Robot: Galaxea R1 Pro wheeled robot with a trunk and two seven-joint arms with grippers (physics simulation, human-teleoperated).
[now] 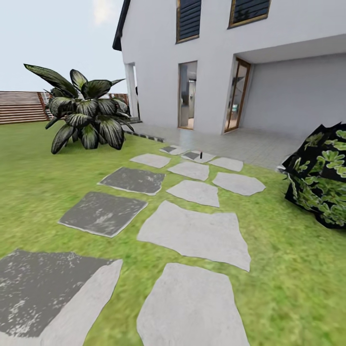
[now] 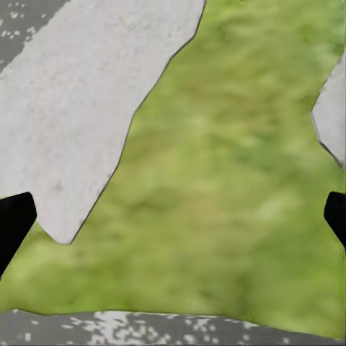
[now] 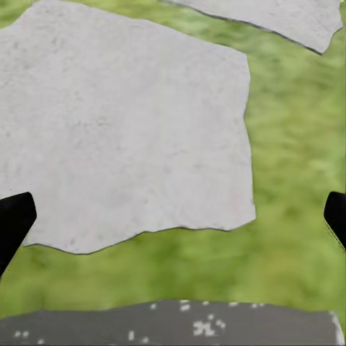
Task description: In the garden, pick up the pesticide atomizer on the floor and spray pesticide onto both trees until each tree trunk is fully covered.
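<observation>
the head view looks over the lawn (image 1: 298, 269) of the garden toward a white house (image 1: 216, 57) in the upper right of the frame. a path of stepping stones (image 1: 194, 233), some pale and some dark grey, runs from the bottom of the frame up to the paved area in front of the house. far up the path, on one of the last stones near the centre of the frame, stands a small dark object (image 1: 201, 156); it is too small to tell what it is. a broad striped-leaf plant (image 1: 86, 115) grows in the upper left, with a brown slat fence (image 1: 19, 106) behind it at the left edge. a dark leafy bush (image 1: 319, 175) is at the right edge.

in the left wrist view the left pincer (image 2: 173, 216) is spread wide, with nothing between its black fingertips (image 2: 14, 216), above grass and the edge of a pale stone. in the right wrist view the right pincer (image 3: 173, 216) is also spread wide and holds nothing, above a pale stone.
</observation>
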